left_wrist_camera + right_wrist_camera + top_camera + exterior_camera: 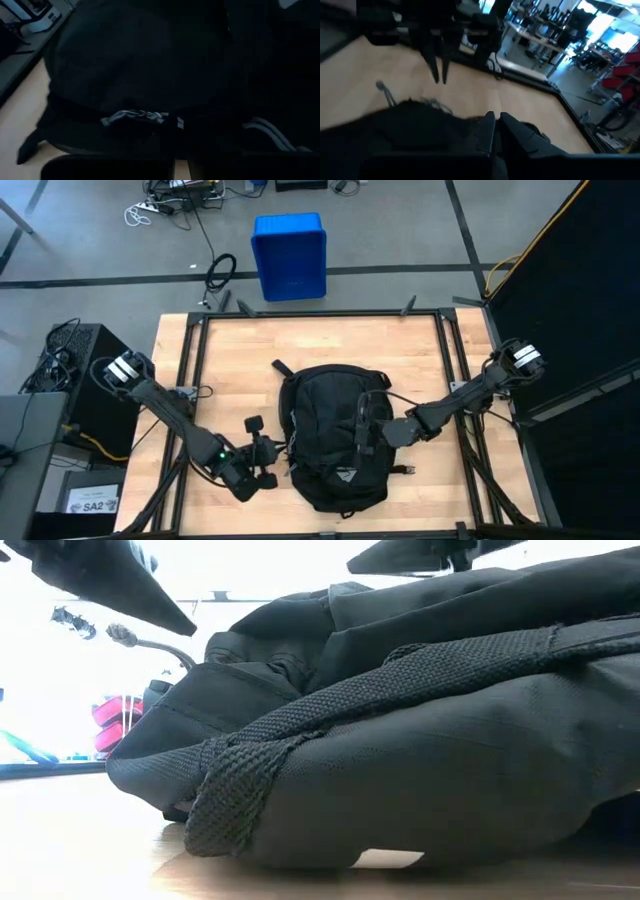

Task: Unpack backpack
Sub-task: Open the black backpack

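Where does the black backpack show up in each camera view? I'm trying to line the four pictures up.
High view: the backpack lies in the middle of the wooden table, between the two arms.
Low view: it fills most of the picture, a woven strap in front.
Left wrist view: dark fabric across nearly the whole frame.
Right wrist view: dark fabric along the near edge.
Shared landmark: the light wooden table top.
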